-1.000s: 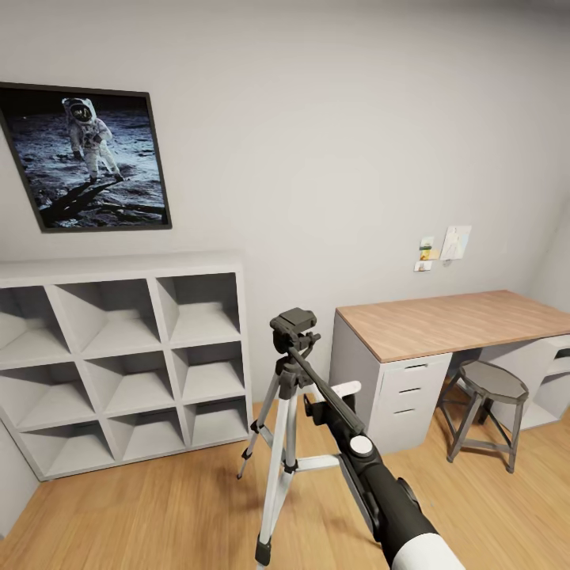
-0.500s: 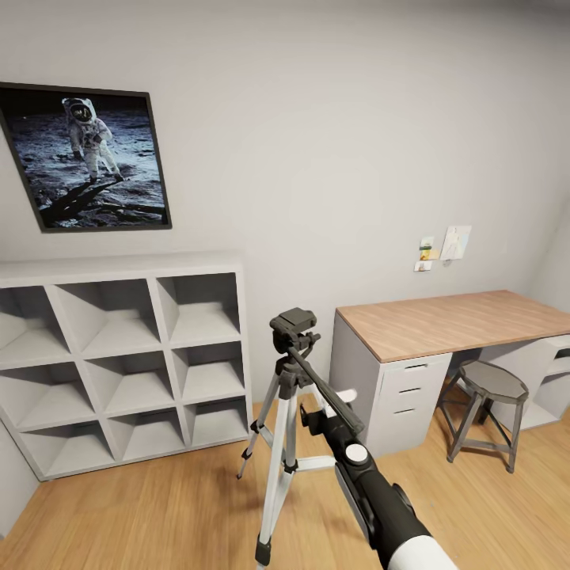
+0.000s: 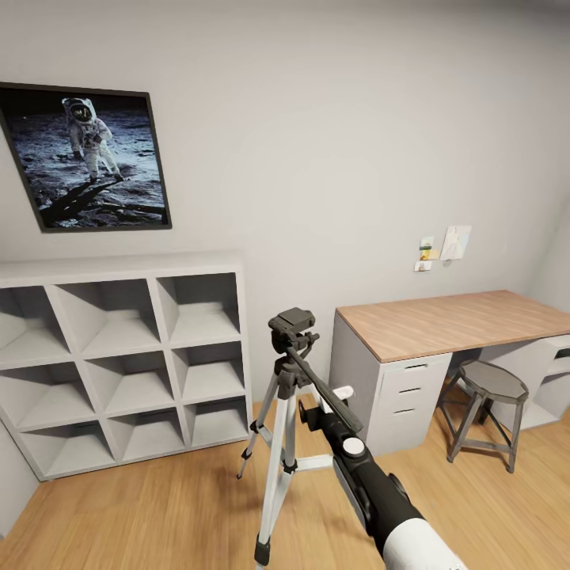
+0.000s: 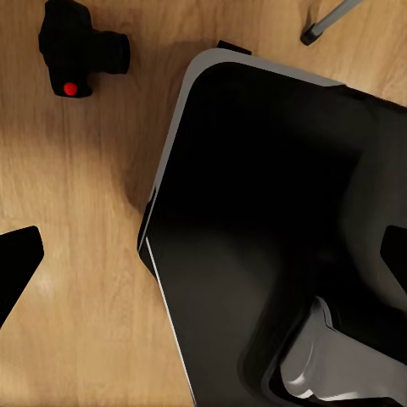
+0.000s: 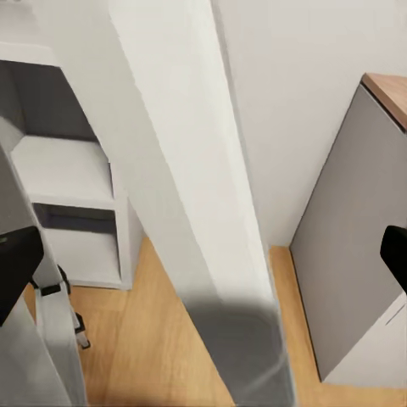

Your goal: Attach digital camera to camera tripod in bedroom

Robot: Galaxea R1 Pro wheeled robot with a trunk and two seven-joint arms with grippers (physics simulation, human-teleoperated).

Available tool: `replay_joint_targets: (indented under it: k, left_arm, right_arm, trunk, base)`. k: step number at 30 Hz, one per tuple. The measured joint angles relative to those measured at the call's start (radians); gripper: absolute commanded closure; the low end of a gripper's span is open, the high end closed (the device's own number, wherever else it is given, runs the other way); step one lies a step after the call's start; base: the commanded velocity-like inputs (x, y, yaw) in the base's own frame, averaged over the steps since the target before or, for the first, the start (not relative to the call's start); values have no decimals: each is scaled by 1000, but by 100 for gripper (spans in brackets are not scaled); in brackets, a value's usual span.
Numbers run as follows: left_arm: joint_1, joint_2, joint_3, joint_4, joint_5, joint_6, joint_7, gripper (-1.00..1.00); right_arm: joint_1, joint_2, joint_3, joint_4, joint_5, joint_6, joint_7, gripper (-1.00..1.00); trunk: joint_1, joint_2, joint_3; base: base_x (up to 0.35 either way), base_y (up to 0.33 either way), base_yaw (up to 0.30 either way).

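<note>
- Our right gripper (image 5: 203,263) has its jaws spread wide, one black fingertip (image 5: 17,267) at each side of the right wrist view, with nothing clamped between them; a pale, blurred bar stands close before that camera.
- From the head, we see our right arm (image 3: 372,491) reaching forward beside the camera tripod (image 3: 286,380), close by the long pan handle (image 3: 324,389); we cannot tell whether it touches it.
- Our left gripper (image 4: 203,263) also has its jaws apart and holds nothing; it looks straight down over the robot's dark base (image 4: 280,229) and the wood plank floor (image 4: 76,212).
- The digital camera (image 4: 80,55) lies on that floor beside the base, its red button showing, with a tripod foot (image 4: 312,34) well apart from it, past the base's other corner.
- The tripod stands on the floor (image 3: 158,507) in front of the light grey wall, between the white cube shelf (image 3: 119,356) and the wood-topped desk (image 3: 451,324), its head bare.
- A grey metal stool (image 3: 483,412) sits at the desk's front edge.
- A framed astronaut picture (image 3: 83,158) hangs above the shelf, and small notes (image 3: 443,247) are pinned above the desk.
</note>
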State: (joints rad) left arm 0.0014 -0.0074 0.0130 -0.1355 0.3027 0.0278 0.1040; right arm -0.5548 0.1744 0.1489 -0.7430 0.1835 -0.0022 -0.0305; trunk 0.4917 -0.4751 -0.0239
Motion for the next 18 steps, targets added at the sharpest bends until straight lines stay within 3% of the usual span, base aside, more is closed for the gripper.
replay_joint_targets:
  k: [9, 10, 18]
  left_arm:
    - [0, 0, 0, 0, 0, 0, 0, -100]
    - [0, 0, 0, 0, 0, 0, 0, -100]
    - [0, 0, 0, 0, 0, 0, 0, -100]
  right_arm:
    - [-38, 0, -1, 28, -4, 0, -1, -100]
    - [-40, 0, -1, 31, -4, -1, 0, 100]
    - [-45, 0, -3, 29, 4, -2, -3, 100]
  trunk:
    - [0, 0, 0]
    - [0, 0, 0]
    - [0, -1, 0]
  base:
    - [0, 0, 0]
    - [0, 0, 0]
    - [0, 0, 0]
